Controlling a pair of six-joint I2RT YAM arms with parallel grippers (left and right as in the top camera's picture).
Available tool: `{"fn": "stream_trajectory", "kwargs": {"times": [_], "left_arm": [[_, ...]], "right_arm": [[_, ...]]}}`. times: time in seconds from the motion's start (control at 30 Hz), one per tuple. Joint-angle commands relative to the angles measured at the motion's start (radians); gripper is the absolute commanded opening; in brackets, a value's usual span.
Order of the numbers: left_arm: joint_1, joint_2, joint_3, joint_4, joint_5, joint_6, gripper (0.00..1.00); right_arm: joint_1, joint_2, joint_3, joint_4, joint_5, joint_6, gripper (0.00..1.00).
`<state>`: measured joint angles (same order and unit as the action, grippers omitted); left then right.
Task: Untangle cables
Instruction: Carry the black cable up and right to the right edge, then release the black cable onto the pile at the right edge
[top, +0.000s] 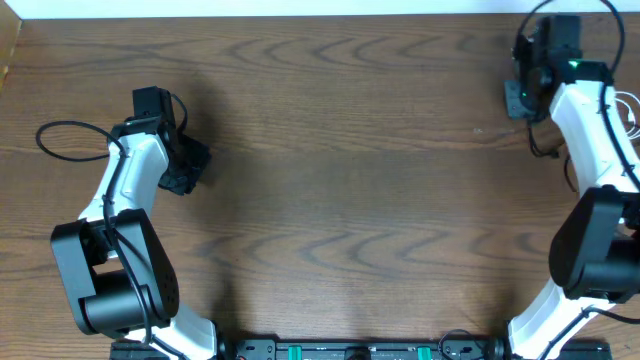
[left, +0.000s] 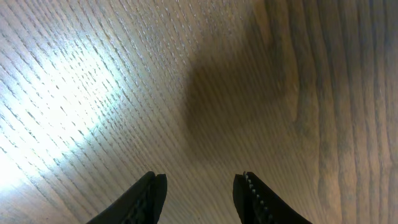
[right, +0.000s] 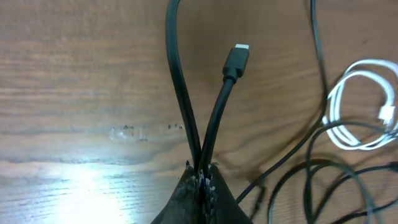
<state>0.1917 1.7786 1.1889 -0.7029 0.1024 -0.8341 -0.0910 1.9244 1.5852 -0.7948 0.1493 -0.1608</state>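
- The surface (top: 340, 180) is showing bare wood across its middle. The cables are all sitting at its far right edge, beside the right arm (top: 590, 130).
- The left arm (top: 130, 200) is reaching over the left side, well apart from any cable.
- The left hand (left: 200, 186) is hovering over bare wood with its fingers apart, holding nothing.
- The right hand (right: 202, 180) is clamping on a black cable (right: 177, 81), pinching two strands of it side by side. One strand is running up out of view and the other is ending in a plug (right: 237, 57) clear of the other cords.
- Right of that hand, thinner black cables (right: 317, 68) are looping and crossing one another.
- The white cable (right: 348, 118) is lying coiled among them, with a black strand passing just beside its loop.
- The job is looking early. One black cable is being held apart from the pile, but the thin loops are not yet separated and the white one is not yet lifted clear.
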Motion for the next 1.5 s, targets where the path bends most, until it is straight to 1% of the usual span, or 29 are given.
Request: {"fn": "stream_trajectory", "kwargs": {"times": [0.0,0.07,0.1,0.13,0.17,0.27,0.3,0.33,0.37,0.4,0.43,0.57,0.7,0.73,0.83,0.87,0.93,0.97,1.03,1.07,1.47], "left_arm": [[-0.002,0.006,0.011,-0.004,-0.005,0.001,0.41],[-0.002,0.006,0.011,-0.003,-0.005,0.001,0.41],[-0.002,0.006,0.011,-0.004,-0.005,0.001,0.41],[-0.002,0.006,0.011,-0.003,-0.005,0.001,0.41],[-0.002,0.006,0.011,-0.003,-0.005,0.001,0.41],[-0.008,0.006,0.011,-0.003,-0.006,0.001,0.41],[-0.014,0.006,0.011,-0.003,-0.006,0.001,0.41],[-0.018,0.006,0.011,-0.003,-0.006,0.001,0.41],[-0.023,0.006,0.011,0.000,-0.006,0.001,0.41],[-0.029,0.006,0.011,0.004,-0.006,0.001,0.41],[-0.032,0.006,0.011,0.005,-0.006,0.001,0.41],[-0.037,0.006,0.011,0.008,-0.006,0.001,0.41],[-0.038,0.006,0.011,0.008,-0.006,0.001,0.42],[-0.038,0.006,0.011,0.008,-0.006,0.001,0.50],[-0.038,0.006,0.011,0.008,-0.006,0.001,0.54],[-0.038,0.006,0.011,0.008,-0.006,0.001,0.58],[-0.038,0.006,0.011,0.008,-0.006,0.001,0.74],[-0.038,0.006,0.011,0.008,-0.006,0.001,0.85],[-0.038,0.006,0.011,0.009,-0.006,0.001,0.89],[-0.038,0.006,0.011,0.009,-0.006,0.001,0.98],[-0.038,0.006,0.011,0.027,-0.006,-0.014,0.98]], "right_arm": [[-0.031,-0.007,-0.049,-0.002,-0.061,0.018,0.01],[-0.048,-0.007,-0.089,0.014,-0.047,0.018,0.01],[-0.055,-0.007,-0.110,0.034,-0.047,0.018,0.04],[-0.062,-0.007,-0.134,0.055,-0.047,0.018,0.08],[-0.064,-0.007,-0.143,0.064,-0.047,0.018,0.09],[-0.072,-0.007,-0.179,0.102,-0.047,0.018,0.16],[-0.072,-0.007,-0.189,0.114,-0.047,0.018,0.27],[-0.072,-0.007,-0.191,0.115,-0.047,0.018,0.36],[-0.072,-0.007,-0.192,0.115,-0.047,0.018,0.51],[-0.072,-0.007,-0.192,0.115,-0.048,0.018,0.74],[-0.072,-0.007,-0.192,0.115,-0.048,0.018,0.81],[-0.072,-0.007,-0.192,0.116,-0.048,0.018,0.99],[-0.072,-0.007,-0.192,0.115,-0.055,0.018,0.99],[-0.072,-0.007,-0.192,0.115,-0.055,0.018,0.99],[-0.071,-0.007,-0.192,0.114,-0.055,0.018,0.99],[-0.071,-0.007,-0.192,0.114,-0.055,0.018,0.99],[-0.071,-0.007,-0.192,0.114,-0.055,0.018,0.99],[-0.071,-0.007,-0.192,0.114,-0.055,0.018,0.99],[-0.071,-0.007,-0.192,0.114,-0.055,0.018,0.99],[-0.071,-0.007,-0.192,0.114,-0.055,0.018,0.99],[-0.071,-0.007,-0.192,0.114,-0.055,0.018,0.99]]}}
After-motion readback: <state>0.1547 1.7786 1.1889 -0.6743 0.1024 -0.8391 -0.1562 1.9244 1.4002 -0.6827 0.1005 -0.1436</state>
